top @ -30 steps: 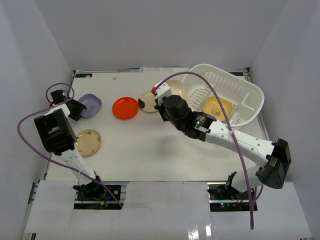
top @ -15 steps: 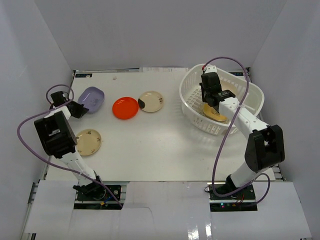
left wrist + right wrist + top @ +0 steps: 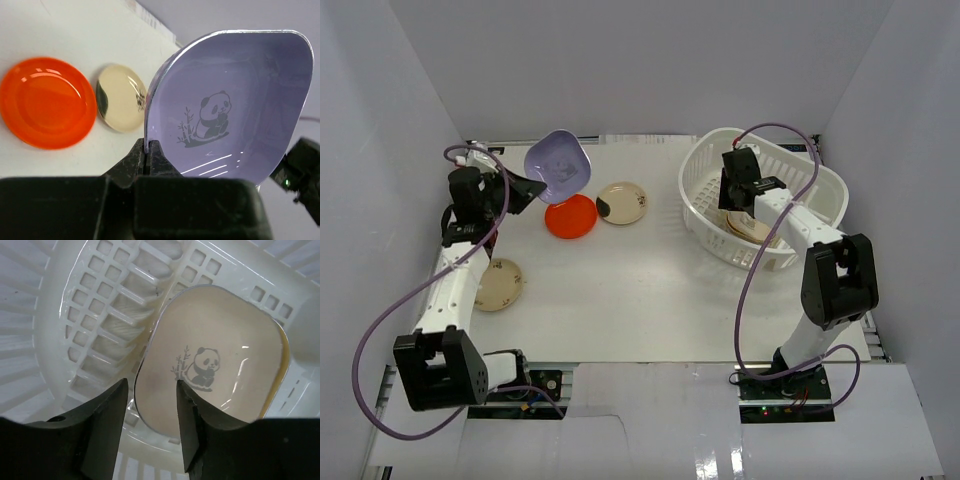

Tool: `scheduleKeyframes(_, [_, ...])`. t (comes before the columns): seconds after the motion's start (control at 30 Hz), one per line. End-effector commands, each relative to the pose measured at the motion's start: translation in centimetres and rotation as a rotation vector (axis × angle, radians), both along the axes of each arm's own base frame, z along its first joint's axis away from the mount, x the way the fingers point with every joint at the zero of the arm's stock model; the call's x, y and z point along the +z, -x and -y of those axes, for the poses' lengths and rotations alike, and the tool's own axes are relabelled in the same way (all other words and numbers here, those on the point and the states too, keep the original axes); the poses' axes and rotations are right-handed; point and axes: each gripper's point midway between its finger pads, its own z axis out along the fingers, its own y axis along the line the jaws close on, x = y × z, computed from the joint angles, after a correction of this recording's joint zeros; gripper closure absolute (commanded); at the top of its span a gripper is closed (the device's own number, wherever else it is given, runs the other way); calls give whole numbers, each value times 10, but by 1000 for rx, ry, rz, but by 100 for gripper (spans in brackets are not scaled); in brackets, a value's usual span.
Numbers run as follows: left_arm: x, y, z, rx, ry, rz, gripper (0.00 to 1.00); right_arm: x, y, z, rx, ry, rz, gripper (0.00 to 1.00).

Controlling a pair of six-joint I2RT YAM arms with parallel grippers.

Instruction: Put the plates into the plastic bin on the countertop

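My left gripper is shut on the rim of a lavender panda-print plate, held tilted above the countertop. In the left wrist view the jaws pinch the edge of the lavender plate. Below it lie a red plate and a cream round plate; another beige plate sits near left. My right gripper stands open inside the plastic bin, just above a beige panda plate resting on a yellow one.
White walls enclose the countertop on three sides. The bin's slotted wall curves close round my right fingers. The right arm's purple cable loops over the bin. The red plate and cream plate lie side by side.
My left gripper shut on the lavender plate and lifted it up and rightward. My right arm carried the beige plate into the bin and its jaws have opened off it.
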Motion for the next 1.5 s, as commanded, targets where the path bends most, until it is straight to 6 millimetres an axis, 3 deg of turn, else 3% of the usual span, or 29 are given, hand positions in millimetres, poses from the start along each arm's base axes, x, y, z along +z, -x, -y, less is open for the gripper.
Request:
scheduleKeyframes(0.0, [-8,31,28,-132,-21,-10,100,21,-10,-9,-1,-75,57,48])
scheduleKeyframes(0.1, [-5,50,45,-203,-60,6,100,64,-5,-21,54,-165,171,29])
scheduleKeyframes(0.13, [-6,56,56,-237,-67,9,100,91,3,-28,101,-219,228,28])
scheduleKeyframes(0.2, [-10,68,70,-284,-80,8,100,111,20,-46,191,-287,272,26])
scheduleKeyframes(0.23, [-13,72,79,-307,-87,6,100,147,36,-64,297,-379,363,26])
scheduleKeyframes(0.27, [-15,75,84,-320,-92,0,100,139,55,-79,371,-416,347,25])
scheduleKeyframes(0.33, [-21,79,95,-348,-105,-11,100,167,88,-101,505,-499,413,21])
scheduleKeyframes(0.4, [-26,79,104,-370,-108,-26,100,166,112,-121,591,-504,412,11])
scheduleKeyframes(0.47, [-26,82,119,-406,-111,-29,100,176,132,-138,673,-497,419,8])
scheduleKeyframes(0.5, [-25,88,133,-441,-118,-24,100,178,133,-140,672,-486,420,8])
scheduleKeyframes(0.7, [-30,91,165,-459,-184,-28,100,185,150,-167,736,-520,392,13])
scheduleKeyframes(0.77, [-28,89,170,-443,-204,-18,100,179,153,-174,740,-502,372,16])
scheduleKeyframes(0.83, [-27,93,177,-445,-222,-7,100,168,141,-168,666,-440,356,19])
scheduleKeyframes(0.9, [-26,92,177,-419,-242,-1,100,157,138,-164,630,-402,337,24])
scheduleKeyframes(0.97, [-26,91,174,-398,-256,3,100,151,138,-165,617,-401,326,36])
scheduleKeyframes(1.0, [-28,89,172,-377,-267,1,100,147,137,-162,599,-389,320,44])
scheduleKeyframes(1.03, [-26,90,171,-371,-264,7,100,147,136,-162,592,-381,314,61])
scheduleKeyframes(1.1, [-25,90,170,-362,-265,11,93,141,133,-161,574,-365,300,74])
scheduleKeyframes(1.13, [-24,91,170,-363,-266,15,83,142,132,-161,566,-363,304,87])
scheduleKeyframes(1.17, [-20,92,170,-364,-262,29,75,141,131,-160,560,-361,302,92])
scheduleKeyframes(1.27, [-17,94,166,-372,-291,55,45,150,121,-156,513,-352,351,92])
scheduleKeyframes(1.33, [-11,93,160,-346,-316,73,43,155,113,-152,487,-357,362,92])
scheduleKeyframes(1.4, [0,96,158,-347,-319,109,31,168,106,-152,476,-371,384,92])
scheduleKeyframes(1.47, [5,101,153,-347,-334,127,17,183,92,-134,412,-354,432,92])
